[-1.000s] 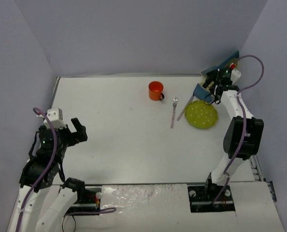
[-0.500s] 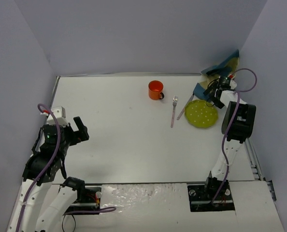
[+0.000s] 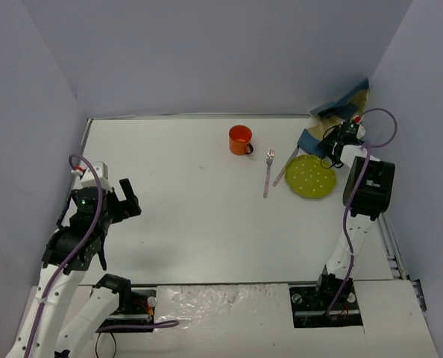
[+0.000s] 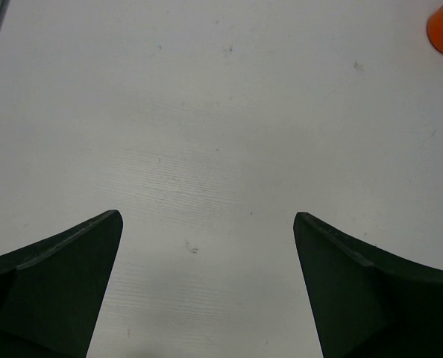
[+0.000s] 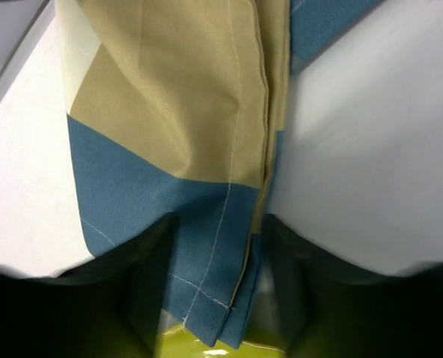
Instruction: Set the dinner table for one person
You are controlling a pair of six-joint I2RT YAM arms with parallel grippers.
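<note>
At the far right corner of the desk (image 3: 192, 224), your right claw (image 3: 332, 146) is closing on the folded edge of the checked cloth (image 5: 169, 134), just beside the green plate (image 3: 311, 177). Your left claw (image 4: 206, 283) is spread wide over bare desk. This looks like the mat step. Next, you likely need to pull the cloth out and lay it flat.

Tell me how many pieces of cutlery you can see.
2. A fork lies on the dinner table between the orange mug and the green plate; a second pink handle sticks out at the plate's left edge. Others could hide under the placemat.
</note>
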